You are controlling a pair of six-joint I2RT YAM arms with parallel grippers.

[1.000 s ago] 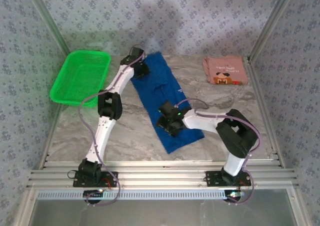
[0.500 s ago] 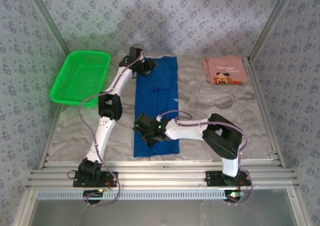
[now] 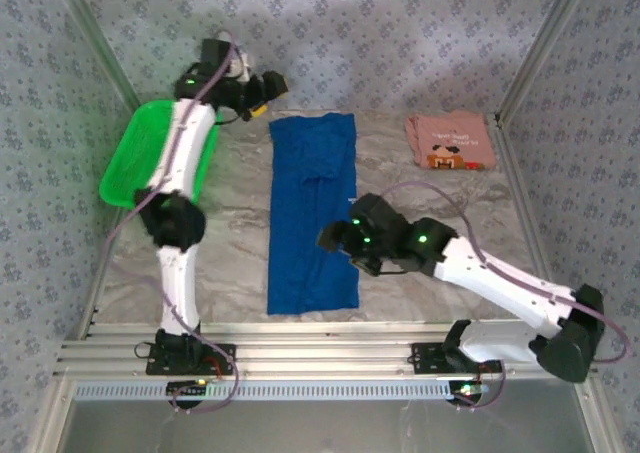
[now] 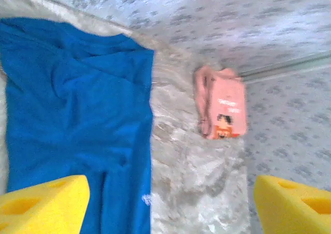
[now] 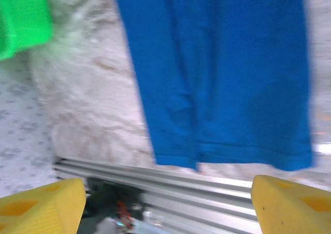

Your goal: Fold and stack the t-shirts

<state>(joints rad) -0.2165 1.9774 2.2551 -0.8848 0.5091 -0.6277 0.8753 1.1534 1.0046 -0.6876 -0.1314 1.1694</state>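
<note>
At the far-left corner of the grey marbled table (image 3: 230,258) sits the green plastic mesh basket (image 3: 160,158), part of it hanging over the left edge, well apart from the cloth. My left gripper (image 4: 169,195) hangs high over the far edge between the basket and the cloth, its yellow fingers (image 4: 44,203) spread wide with nothing between them. Below it, the royal-blue cotton t-shirt (image 3: 312,213) lies flat as a long narrow strip down the middle of the table, from the far edge almost to the near edge. I judge the sides are already folded in, which leaves a shape I can halve end to end. My right gripper (image 5: 168,195) hovers over the strip's right side toward the near end, jaws also wide apart and empty, looking down on the hem by the near rail. The salmon-pink t-shirt with a cartoon print (image 3: 450,141) rests as a compact folded rectangle in the far-right corner, probably parked there as the base of the stack.
</note>
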